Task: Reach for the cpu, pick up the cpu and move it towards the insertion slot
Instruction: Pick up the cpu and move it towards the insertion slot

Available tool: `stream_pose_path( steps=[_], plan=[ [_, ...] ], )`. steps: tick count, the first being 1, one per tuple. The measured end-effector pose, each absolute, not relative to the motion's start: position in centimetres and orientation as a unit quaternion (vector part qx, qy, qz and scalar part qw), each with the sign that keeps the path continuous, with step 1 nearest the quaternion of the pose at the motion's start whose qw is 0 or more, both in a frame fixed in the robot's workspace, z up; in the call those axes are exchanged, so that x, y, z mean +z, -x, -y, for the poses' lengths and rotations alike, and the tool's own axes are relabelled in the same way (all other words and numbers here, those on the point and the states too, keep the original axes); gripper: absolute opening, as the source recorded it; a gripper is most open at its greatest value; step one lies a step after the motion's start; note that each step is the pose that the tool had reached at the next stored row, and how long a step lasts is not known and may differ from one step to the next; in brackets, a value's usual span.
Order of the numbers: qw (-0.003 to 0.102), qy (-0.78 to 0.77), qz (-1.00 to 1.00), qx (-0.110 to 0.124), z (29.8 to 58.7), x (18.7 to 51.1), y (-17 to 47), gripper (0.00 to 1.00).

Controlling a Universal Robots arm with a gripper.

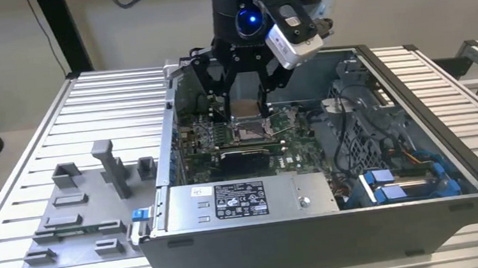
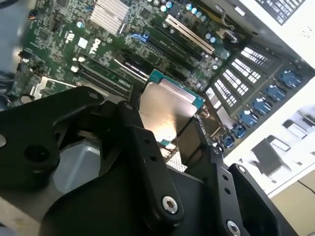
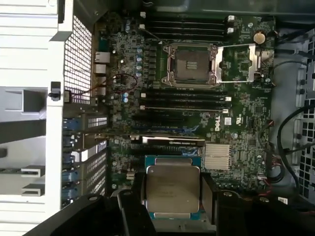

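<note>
While the gripper (image 1: pixel 244 108) hangs inside the open computer case (image 1: pixel 447 175), its jaws are drawn in narrow and clamped on the chip (image 3: pixel 172 189). One black finger (image 3: pixel 208 196) presses each opposite edge, and the chip's silvery top shows in both wrist views. Seen in the exterior view, the chip sits over the green board (image 1: pixel 295 143), with the socket (image 1: pixel 251 130) near it at about six o'clock, not touching.

The cpu (image 3: pixel 173 189) has a dull, brushed silvery metal top. The tool (image 1: pixel 245 103) is matt black with smooth links. The slot (image 3: pixel 191 64) has a shiny metal frame and sits on a glossy green board (image 3: pixel 241 137). The counter (image 1: pixel 34 134) is ribbed pale metal. The blocks (image 1: pixel 109 166) are matt grey plastic.
</note>
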State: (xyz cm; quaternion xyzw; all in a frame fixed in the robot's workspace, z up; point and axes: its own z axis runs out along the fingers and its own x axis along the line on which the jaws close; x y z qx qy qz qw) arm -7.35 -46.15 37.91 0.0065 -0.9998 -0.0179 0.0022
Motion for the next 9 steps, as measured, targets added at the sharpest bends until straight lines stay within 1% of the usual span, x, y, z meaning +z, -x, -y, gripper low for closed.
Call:
stream_pose_path(
  steps=[9],
  plan=[
    [0.002, -0.006, 1.000, -0.018, 46.2, 37.9, 4.7, 0.00]
  ],
)
